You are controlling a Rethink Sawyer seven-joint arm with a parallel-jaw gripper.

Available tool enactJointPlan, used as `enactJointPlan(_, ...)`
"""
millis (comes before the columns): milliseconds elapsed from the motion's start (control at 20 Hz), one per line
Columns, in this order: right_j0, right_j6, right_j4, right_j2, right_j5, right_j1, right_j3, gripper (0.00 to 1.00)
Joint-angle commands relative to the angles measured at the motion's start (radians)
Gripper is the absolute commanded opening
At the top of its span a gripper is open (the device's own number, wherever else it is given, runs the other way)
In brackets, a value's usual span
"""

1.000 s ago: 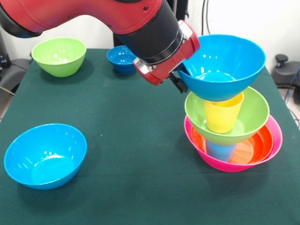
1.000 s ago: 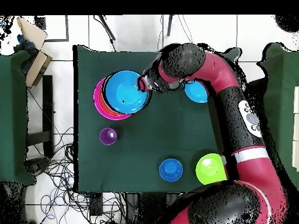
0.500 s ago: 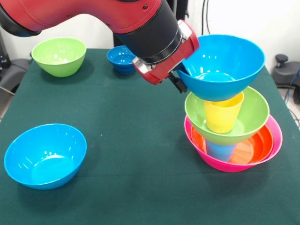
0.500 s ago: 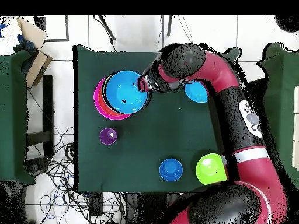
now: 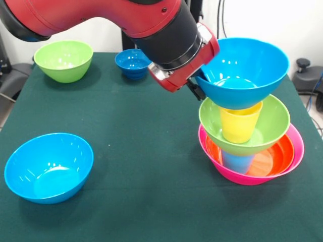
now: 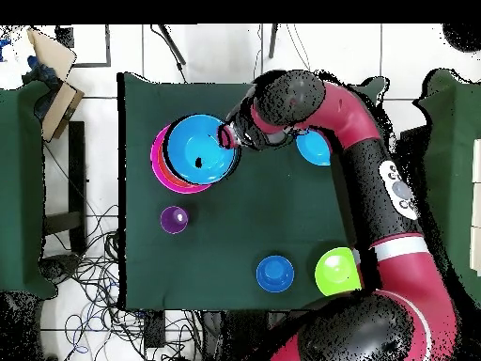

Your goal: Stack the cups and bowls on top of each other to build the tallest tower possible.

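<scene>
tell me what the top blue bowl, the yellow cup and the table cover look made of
Top blue bowl: likely glossy plastic, bright highlights inside. Yellow cup: smooth plastic by its even sheen. Table cover: matte dark green, probably felt or cloth, no reflections.

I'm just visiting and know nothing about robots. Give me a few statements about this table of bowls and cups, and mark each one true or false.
1. The tower's base is the large pink bowl. True.
2. A yellow cup stands inside the lime green bowl of the tower. True.
3. The purple cup is on top of the tower. False: it stands alone on the table, apart from the tower.
4. The gripper is at the rim of the top bright blue bowl. True.
5. The small dark-blue bowl is part of the tower. False: it stands on the table beside the second lime green bowl.
</scene>
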Motion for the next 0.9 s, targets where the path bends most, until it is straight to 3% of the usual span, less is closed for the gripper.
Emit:
enactJointPlan(50,0.061,0.038,-0.035,-0.05,-0.035,0.057,-0.041,0.0)
enactJointPlan(900,0.09,0.022,-0.032,-0.06,0.031,0.081,-0.141,0.0)
